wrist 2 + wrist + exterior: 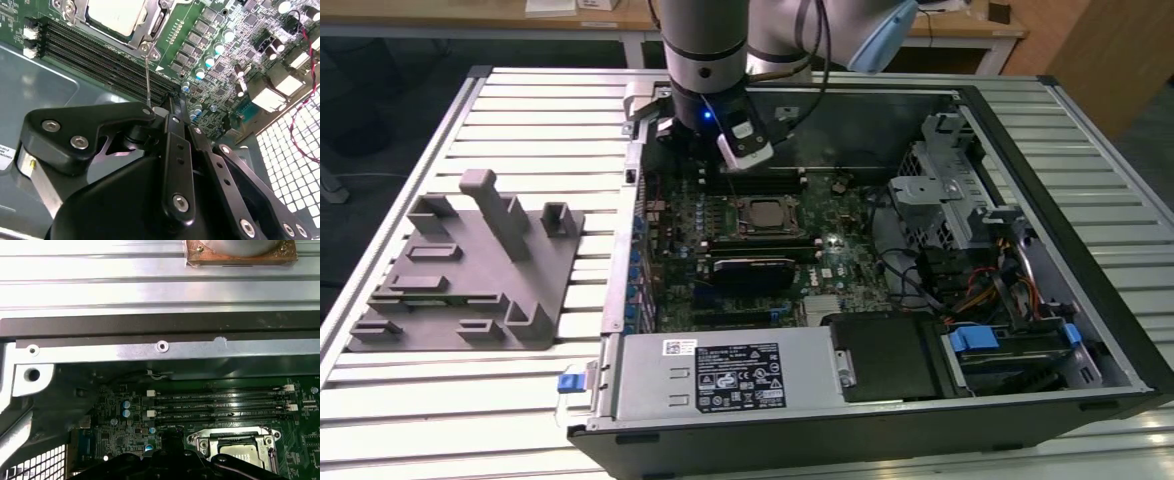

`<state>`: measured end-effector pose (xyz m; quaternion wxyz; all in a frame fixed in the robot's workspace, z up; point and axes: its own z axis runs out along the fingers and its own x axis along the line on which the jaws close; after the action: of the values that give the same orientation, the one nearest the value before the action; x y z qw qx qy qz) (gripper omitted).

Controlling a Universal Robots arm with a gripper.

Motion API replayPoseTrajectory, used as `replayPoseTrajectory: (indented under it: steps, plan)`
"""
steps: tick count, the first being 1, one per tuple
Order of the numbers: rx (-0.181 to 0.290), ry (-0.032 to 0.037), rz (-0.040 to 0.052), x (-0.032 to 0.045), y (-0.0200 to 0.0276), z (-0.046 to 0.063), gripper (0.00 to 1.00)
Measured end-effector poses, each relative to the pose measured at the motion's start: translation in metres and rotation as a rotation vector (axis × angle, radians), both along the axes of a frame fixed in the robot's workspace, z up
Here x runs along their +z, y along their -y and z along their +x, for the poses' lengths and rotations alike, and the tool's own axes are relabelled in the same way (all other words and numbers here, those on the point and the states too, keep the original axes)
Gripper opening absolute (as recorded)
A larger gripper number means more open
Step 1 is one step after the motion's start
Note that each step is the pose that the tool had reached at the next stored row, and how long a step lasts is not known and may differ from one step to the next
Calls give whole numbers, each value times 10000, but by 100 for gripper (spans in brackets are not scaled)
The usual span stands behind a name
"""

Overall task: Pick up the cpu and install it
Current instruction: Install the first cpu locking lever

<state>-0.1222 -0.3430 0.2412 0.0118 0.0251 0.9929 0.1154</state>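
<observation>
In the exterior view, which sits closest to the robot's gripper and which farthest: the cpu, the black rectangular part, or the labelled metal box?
1. cpu, in its socket on the board, close by the gripper.
2. black rectangular part, just beyond the cpu, mid-board.
3. labelled metal box, lowest in the picture, at the case's edge.

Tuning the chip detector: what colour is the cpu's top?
The cpu is pale silver-grey, best in the second wrist view.

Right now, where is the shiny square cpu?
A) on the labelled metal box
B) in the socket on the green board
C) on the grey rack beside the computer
B: the cpu sits in the socket on the motherboard, beside the memory slots.
</observation>
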Motion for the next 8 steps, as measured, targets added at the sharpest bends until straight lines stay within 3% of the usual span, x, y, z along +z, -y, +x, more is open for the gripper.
replayPoseTrajectory:
  steps: [8]
  plan:
    - [-1, -1, 1, 0, 0, 98, 11]
